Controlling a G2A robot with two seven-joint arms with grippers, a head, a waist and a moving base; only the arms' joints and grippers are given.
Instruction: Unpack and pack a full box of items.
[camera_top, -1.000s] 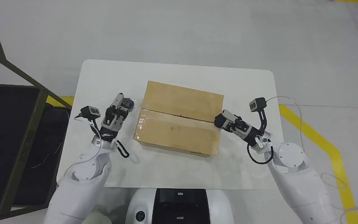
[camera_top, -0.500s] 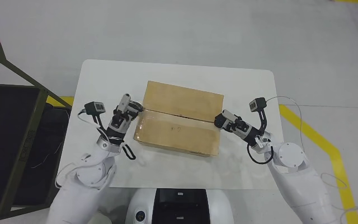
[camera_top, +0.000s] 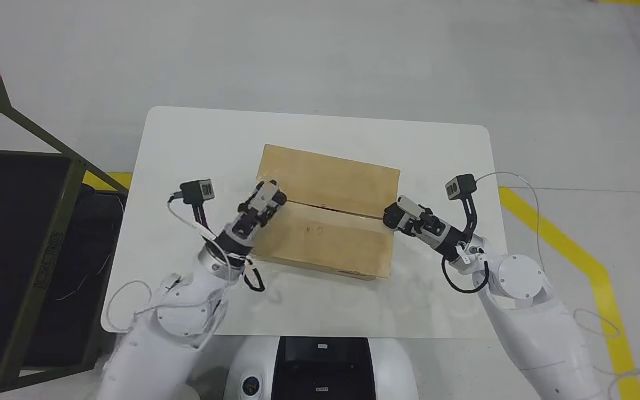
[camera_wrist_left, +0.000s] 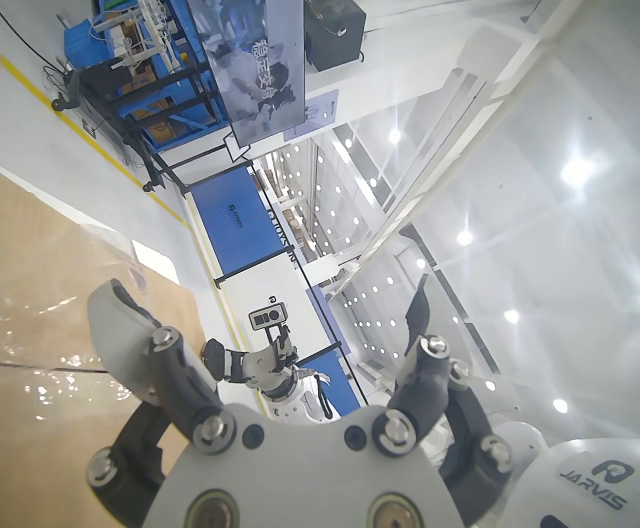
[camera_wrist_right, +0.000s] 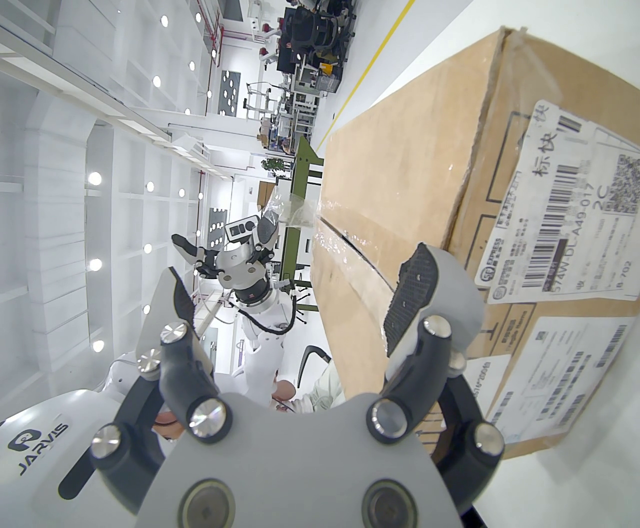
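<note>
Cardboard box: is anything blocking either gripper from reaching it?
Nothing visible does. The left gripper is open over the cardboard box, at one end of its taped seam. The right gripper is open beside the labelled end.

The box (camera_top: 320, 212) is shut and taped, so what it holds is hidden. From above, the left gripper (camera_top: 268, 192) covers the left end of the taped seam; whether its fingers touch the cardboard cannot be told. In the left wrist view the box runs off the picture's edge. In the right wrist view a finger (camera_wrist_right: 430, 290) of the right gripper (camera_wrist_right: 297, 275) hides a patch of the box's right end, and the edge cuts its labels (camera_wrist_right: 560, 225). The dark rack (camera_top: 40, 250) left of the table (camera_top: 180, 140) is also cut off.
</note>
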